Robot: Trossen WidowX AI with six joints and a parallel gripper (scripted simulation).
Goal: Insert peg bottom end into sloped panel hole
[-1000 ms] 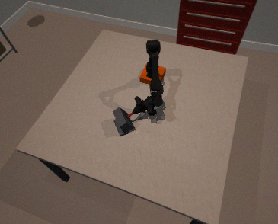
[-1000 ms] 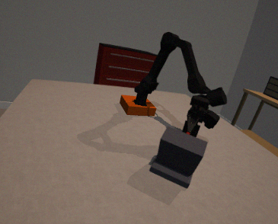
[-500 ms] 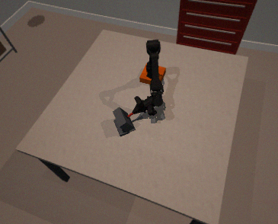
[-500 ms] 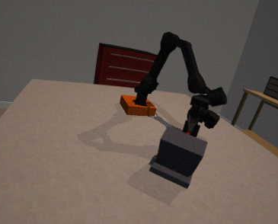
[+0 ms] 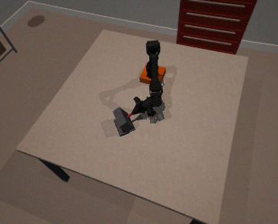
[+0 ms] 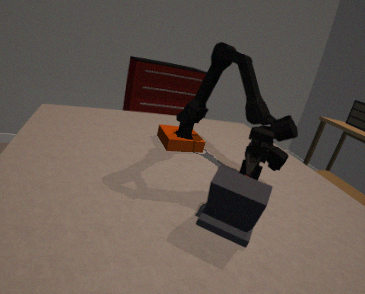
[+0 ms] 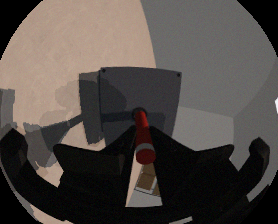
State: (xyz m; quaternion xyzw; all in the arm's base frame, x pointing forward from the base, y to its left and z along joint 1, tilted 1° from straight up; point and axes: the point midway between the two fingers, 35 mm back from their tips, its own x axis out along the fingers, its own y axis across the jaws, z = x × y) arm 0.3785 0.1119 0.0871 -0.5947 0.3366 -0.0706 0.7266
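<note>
Black parallel-jaw gripper (image 7: 144, 175) clamped on the round red peg (image 7: 143, 137), holding near its upper end. Wrist view: peg runs up toward 12 o'clock, far tip meets the dark hole (image 7: 139, 110) in the face of the dark grey sloped panel block (image 7: 139, 92). Tip looks at the mouth or just inside, depth unreadable. Top view: peg (image 5: 129, 114) shows as a short red sliver between gripper (image 5: 139, 110) and panel (image 5: 123, 122), which sits at about 7 o'clock from the orange arm base (image 5: 152, 75). Exterior view: panel (image 6: 238, 200) hides most of the peg, gripper (image 6: 252, 167) just behind its top edge.

Risks, judged:
- Push axis off the hole axis: peg wedges on the rim, feels like bottoming out, released too early.
- Side load on a jammed tip could slip the peg in the fingers or shove the panel across the beige table (image 5: 202, 152).
- Retreating sideways after opening could drag the peg back out.
</note>
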